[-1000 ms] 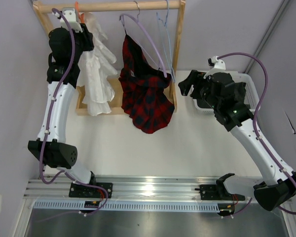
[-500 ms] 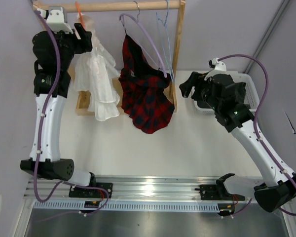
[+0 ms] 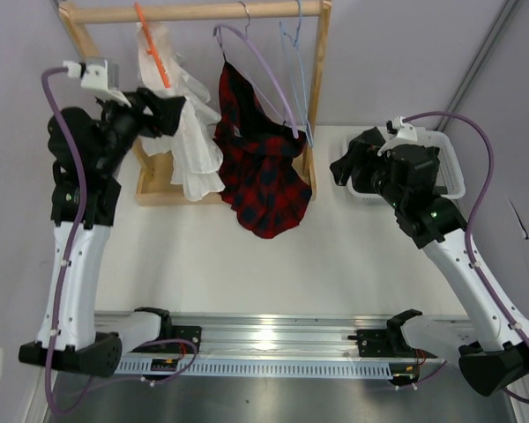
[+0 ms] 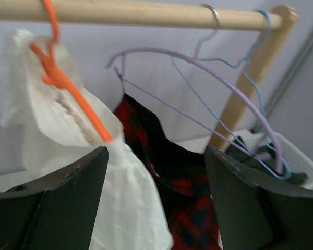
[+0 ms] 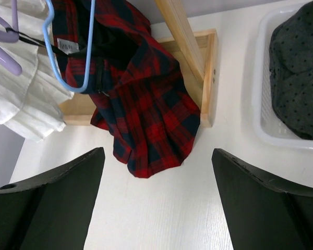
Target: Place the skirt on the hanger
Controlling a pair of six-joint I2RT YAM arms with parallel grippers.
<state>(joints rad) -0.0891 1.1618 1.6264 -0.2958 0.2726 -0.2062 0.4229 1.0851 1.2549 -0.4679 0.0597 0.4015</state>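
Two arms: the left gripper (image 3: 163,113) was far nearer the skirt (image 3: 189,132); the right gripper (image 3: 346,163) sat well apart at 3 o'clock in the top view.
Left claw: fingers spread wide in the left wrist view, nothing pinched between them that we could see.
Right claw: also spread wide and empty, pointing nearly level over the table (image 3: 335,256).
Skirt place: at 11 o'clock in the top view, it hung from the hanger (image 3: 152,55), whose hook was over the wooden rail (image 3: 212,11).
Key relation: from the left claw the skirt lay ahead at 10 to 11 o'clock, with cloth dropping just beside the left finger (image 4: 57,208); we could not tell whether they touched.
Long axis: the skirt hung straight down from the rail; the hanger's orange arm sloped from 11 to 5 o'clock.
Skirt look: white, thin, ruffled, bunched at the top and draped unevenly.
Neighbours: the plaid garment (image 3: 264,167) on the lilac hanger (image 3: 264,70) hung just beside it at 3 o'clock.
Progress: we judged the hanging about done.
Next move: probably a clean pull-back towards 6 o'clock.
Risk: the finger could snag loose cloth.
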